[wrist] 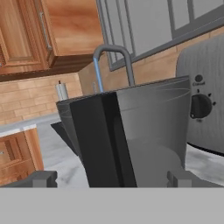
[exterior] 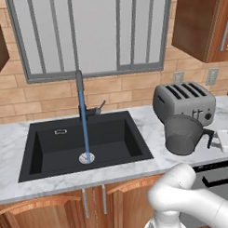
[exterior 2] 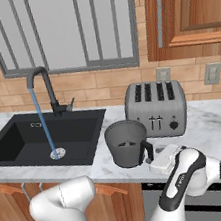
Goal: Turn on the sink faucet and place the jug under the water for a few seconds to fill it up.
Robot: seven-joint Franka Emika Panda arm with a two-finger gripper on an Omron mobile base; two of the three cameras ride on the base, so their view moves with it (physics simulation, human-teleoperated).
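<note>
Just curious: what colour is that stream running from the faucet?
Blue: the water shows best in the left base view.

The sink (exterior: 45,151) is lying open across the left centre of the left base view; you are meeting only the water (exterior: 84,131) falling at its middle and the sink faucet (exterior: 81,96) rising from its back rim. To the right, the toaster (exterior: 184,100) is standing directly behind the jug (exterior: 182,134), blocking any approach from the rear. In the hand view the jug's handle side is facing you, with the gripper (wrist: 110,178) fingertips standing apart on either side of it.
</note>
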